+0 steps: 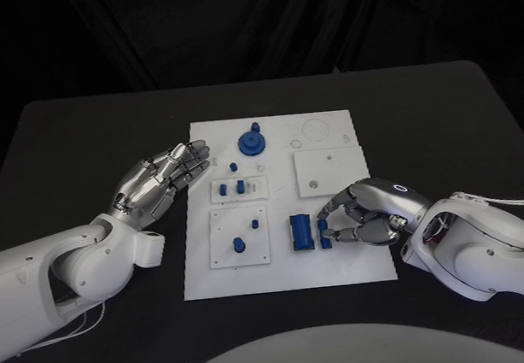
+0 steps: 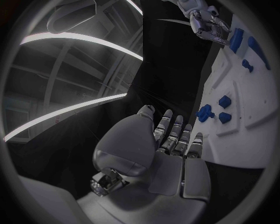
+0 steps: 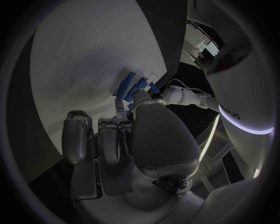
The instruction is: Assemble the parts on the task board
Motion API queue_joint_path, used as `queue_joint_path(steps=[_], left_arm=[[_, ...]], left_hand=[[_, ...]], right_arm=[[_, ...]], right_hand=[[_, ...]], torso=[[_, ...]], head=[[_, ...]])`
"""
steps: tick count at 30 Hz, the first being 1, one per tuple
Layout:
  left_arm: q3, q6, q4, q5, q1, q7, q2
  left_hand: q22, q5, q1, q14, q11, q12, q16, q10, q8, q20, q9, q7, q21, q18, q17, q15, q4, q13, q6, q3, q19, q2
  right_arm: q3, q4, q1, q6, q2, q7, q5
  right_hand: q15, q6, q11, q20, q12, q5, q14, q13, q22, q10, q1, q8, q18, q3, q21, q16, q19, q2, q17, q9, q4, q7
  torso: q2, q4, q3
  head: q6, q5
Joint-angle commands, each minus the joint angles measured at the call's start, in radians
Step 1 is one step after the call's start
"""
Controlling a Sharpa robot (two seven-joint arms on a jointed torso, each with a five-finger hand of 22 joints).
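White board (image 1: 344, 264) sits mid-worktop (image 1: 74, 146), and you are, by my reading, part-way through the assembly.

Start at your left. The left hand (image 1: 161, 182) hovers just beside the board's left edge, fingers (image 2: 175, 133) close together and straight, holding nothing.

Moving right onto the board: the small plate (image 1: 238, 190) near the left hand carries two short blue pegs (image 1: 223, 188) standing in it, with a loose-looking small blue piece (image 1: 234, 166) just beyond it. Nearer you, a second plate (image 1: 240, 236) has a blue peg (image 1: 237, 247) and a smaller one (image 1: 255, 224) upright in it. At the far middle, the round blue gear (image 1: 252, 140) looks seated on its post. These I would count as done, though seating depth cannot be judged.

Further right, the far square plate (image 1: 328, 170) and the ring outline (image 1: 316, 129) beyond it look bare, so work is likely left there.

At the near right, the long blue block (image 1: 302, 232) lies on the board, and the right hand (image 1: 366, 213) is curled over a smaller blue piece (image 1: 325, 236) just beside it. The fingers (image 1: 338, 200) are bent in at that piece; whether they actually grip it, I cannot tell.

Writing: the right wrist view shows lettering on the robot's casing, too bent and small to read surely. No labels are legible on the board.
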Motion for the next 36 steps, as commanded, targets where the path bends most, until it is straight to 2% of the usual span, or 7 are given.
queue_joint_path(steps=[1,13,20,22,23,25,36], left_arm=[[0.0,0.02,0.0,0.004,0.001,0.144,0.003],[0.0,0.027,-0.005,0.004,0.001,0.14,0.01],[0.0,0.031,-0.008,0.004,0.001,0.138,0.013],[0.0,0.032,-0.008,0.004,0.001,0.138,0.013],[0.0,0.032,-0.009,0.004,0.001,0.138,0.014],[0.0,0.033,-0.009,0.004,0.001,0.137,0.014],[0.0,0.037,-0.013,0.004,0.001,0.128,0.018]], left_hand=[[0.002,0.005,0.012,0.001,0.008,0.0,0.006,0.002,0.002,0.008,-0.001,0.06,0.001,0.013,0.002,0.009,-0.006,0.0,-0.005,0.003,-0.002,0.0],[0.002,0.007,0.016,0.006,0.013,0.011,0.016,0.01,0.003,0.009,-0.001,0.061,0.002,0.011,0.003,0.013,-0.01,0.002,-0.005,0.009,0.0,0.001],[0.002,0.007,0.019,0.009,0.016,0.017,0.021,0.016,0.004,0.009,0.0,0.062,0.002,0.009,0.003,0.015,-0.014,0.002,-0.003,0.013,0.001,0.001],[0.002,0.008,0.02,0.01,0.017,0.018,0.023,0.017,0.004,0.009,0.0,0.062,0.002,0.008,0.003,0.016,-0.016,0.002,-0.003,0.015,0.001,0.001],[0.002,0.008,0.021,0.01,0.018,0.018,0.023,0.018,0.004,0.009,0.0,0.062,0.002,0.008,0.003,0.016,-0.017,0.002,-0.003,0.017,0.001,0.001],[0.002,0.009,0.022,0.011,0.018,0.018,0.024,0.018,0.003,0.009,0.0,0.062,0.002,0.007,0.003,0.017,-0.018,0.002,-0.004,0.018,0.001,0.001],[0.003,0.009,0.027,0.012,0.019,0.018,0.026,0.019,0.003,0.01,-0.001,0.063,0.002,0.006,0.004,0.019,-0.024,0.002,-0.005,0.024,0.002,0.001]], right_arm=[[0.0,-0.003,-0.003,0.023,0.002,-0.045,-0.033],[0.0,-0.016,-0.003,0.009,0.016,-0.079,-0.043],[0.0,-0.02,-0.002,-0.117,0.018,-0.05,-0.034],[0.0,-0.019,-0.002,-0.153,0.017,-0.034,-0.023],[0.0,-0.018,-0.002,-0.172,0.017,-0.025,-0.016],[0.001,-0.016,-0.002,-0.195,0.016,-0.013,-0.007],[0.001,-0.019,-0.002,-0.187,0.017,-0.009,0.044]], right_hand=[[-0.004,-0.028,-0.006,-0.002,0.002,-0.016,0.105,0.263,0.205,0.102,-0.017,-0.022,-0.01,-0.007,-0.014,0.002,0.031,0.001,0.262,-0.018,0.004,0.002],[-0.004,-0.147,-0.004,-0.002,0.002,-0.025,0.099,0.263,0.192,0.102,-0.03,-0.062,-0.001,-0.009,-0.057,-0.009,0.015,0.029,0.235,-0.07,0.004,0.006],[0.002,-0.043,0.003,0.003,0.002,0.003,0.099,0.263,0.193,0.102,0.014,-0.038,-0.002,0.035,-0.056,-0.01,0.017,0.087,0.233,-0.076,-0.001,0.014],[0.001,0.009,0.001,0.003,0.002,-0.014,0.099,0.263,0.194,0.102,0.041,-0.017,-0.003,0.056,-0.053,-0.009,0.019,0.097,0.236,-0.071,-0.004,0.008],[0.006,0.035,0.009,0.004,0.002,-0.103,0.1,0.263,0.195,0.102,0.059,-0.007,-0.004,0.079,-0.051,-0.008,0.021,0.101,0.238,-0.07,-0.002,0.007],[0.013,0.078,0.016,0.011,0.002,-0.214,0.101,0.263,0.198,0.102,0.081,0.013,-0.006,0.124,-0.043,-0.005,0.024,0.103,0.244,-0.062,0.0,0.005],[0.0,0.111,0.0,0.003,0.002,-0.287,0.102,0.263,0.199,0.102,0.013,0.089,-0.005,0.181,-0.042,-0.004,0.025,0.035,0.246,-0.017,0.006,-0.014]], torso=[[0.0,-0.0004,0.0],[-0.002,-0.0002,0.0005],[-0.001,0.0004,0.0011],[-0.002,-0.0001,0.0007],[-0.002,-0.0001,0.0006],[-0.002,0.0002,0.0005],[-0.004,0.0001,0.0009]], head=[[0.0,0.001],[0.0,0.002],[0.0,0.001],[0.0,0.002],[0.0,0.003],[0.0,0.002],[0.0,0.003]])
